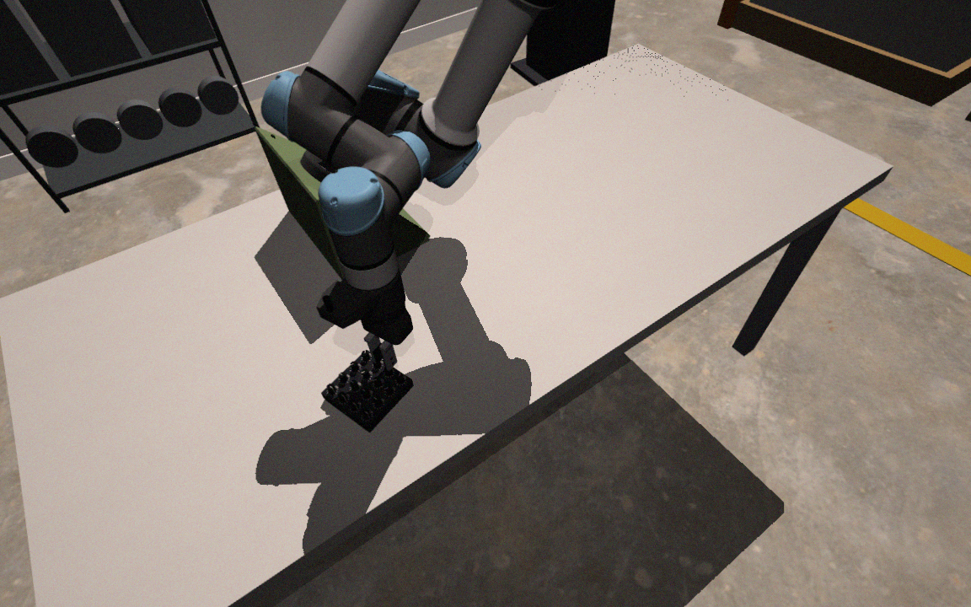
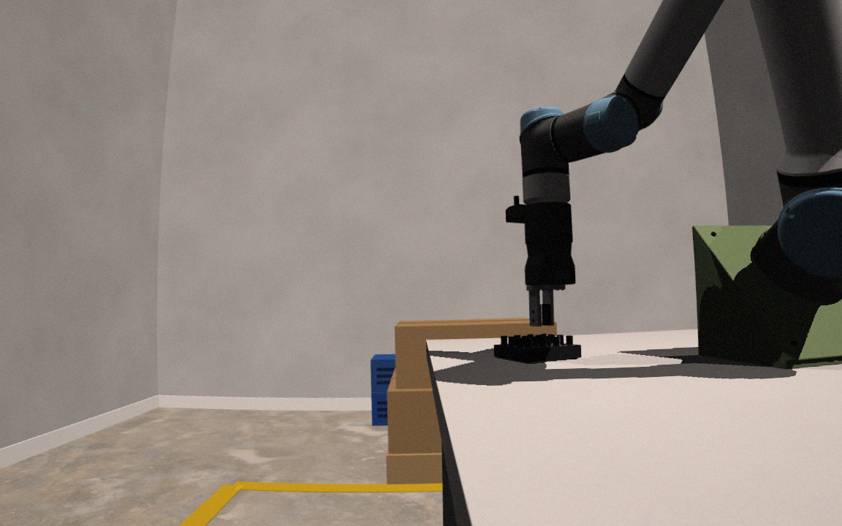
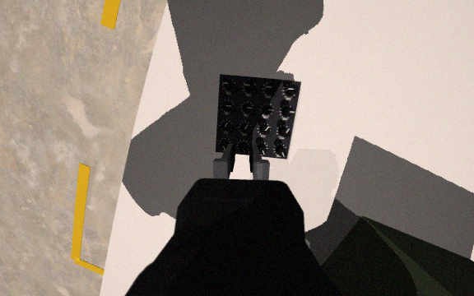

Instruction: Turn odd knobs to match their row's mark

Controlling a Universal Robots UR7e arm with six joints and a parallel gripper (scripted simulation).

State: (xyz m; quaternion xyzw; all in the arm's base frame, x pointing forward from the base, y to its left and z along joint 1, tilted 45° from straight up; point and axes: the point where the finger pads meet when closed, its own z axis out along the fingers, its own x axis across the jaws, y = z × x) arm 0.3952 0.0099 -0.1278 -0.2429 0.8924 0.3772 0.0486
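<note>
The black knob box (image 1: 346, 411) (image 2: 561, 353) (image 3: 257, 99) stands on the table with four rows of knobs. My gripper (image 1: 380, 356) (image 2: 541, 321) (image 3: 242, 152) points down, open and empty, with its fingertips a little above the knobs. In the wrist view it is over the second knob (image 3: 242, 146) of the row nearest me; that knob's line is unclear. The two right knobs of that row have lines toward the lower right. In the row beyond, the lines slant to the upper right; in the one after, they point roughly right. Far-row lines in shadow are hard to read. The socket is not visible.
The white table (image 1: 624, 196) (image 2: 639, 444) (image 3: 406, 62) carries the arm's shadow across the box. A green angled stand (image 1: 297, 188) (image 2: 725, 313) (image 3: 364, 255) is on the arm's base side. Brown boxes (image 2: 414, 421) and a blue crate (image 2: 380, 375) are beyond the table edge.
</note>
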